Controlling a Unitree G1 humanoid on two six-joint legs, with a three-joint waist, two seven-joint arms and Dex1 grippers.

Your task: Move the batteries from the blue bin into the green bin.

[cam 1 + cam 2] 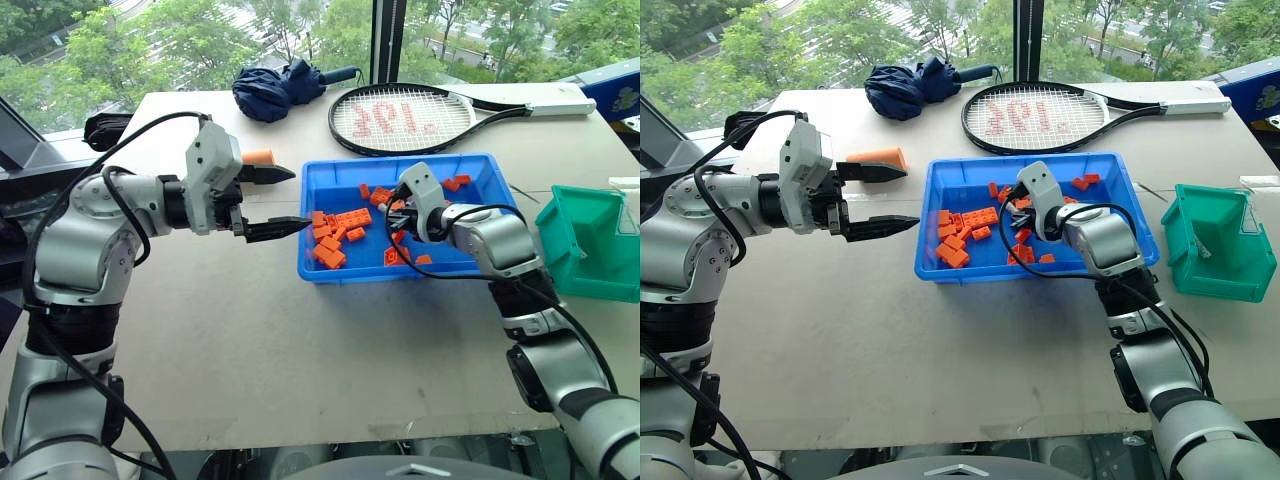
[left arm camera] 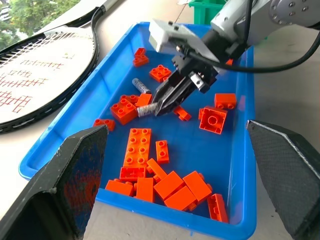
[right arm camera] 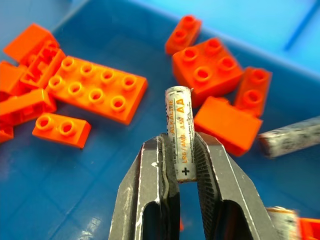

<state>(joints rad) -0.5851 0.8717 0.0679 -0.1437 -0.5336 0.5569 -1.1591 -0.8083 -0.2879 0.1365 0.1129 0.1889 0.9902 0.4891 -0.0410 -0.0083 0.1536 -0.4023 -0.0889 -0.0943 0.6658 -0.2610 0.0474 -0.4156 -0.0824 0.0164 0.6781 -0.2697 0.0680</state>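
- AA battery (image 3: 179,134) clamped between right gripper (image 3: 181,165) fingers, over blue bin (image 2: 240,165), tip sticking out past them
- left gripper (image 1: 275,200) jaws apart, beside bin

Bench (image 1: 250,350): near half bare, open passage along the front edge.

Blue bin (image 1: 470,165): orange bricks (image 1: 335,240) crowd its left part and lie scattered across the middle; the right gripper (image 2: 157,107) stands inside among them, closed on a battery (image 3: 180,132), bricks just beside its tips, loose battery (image 2: 141,85) close by.

Left gripper (image 1: 290,200): jaws wide apart, hovering just beyond the blue bin's left wall, blocking entry from that side.

Green bin (image 1: 585,240): right of the blue bin, a strip of bare bench between them; top open.

Far side: tennis racket (image 1: 420,115) lies just behind the blue bin; folded umbrella (image 1: 280,88) farther left.
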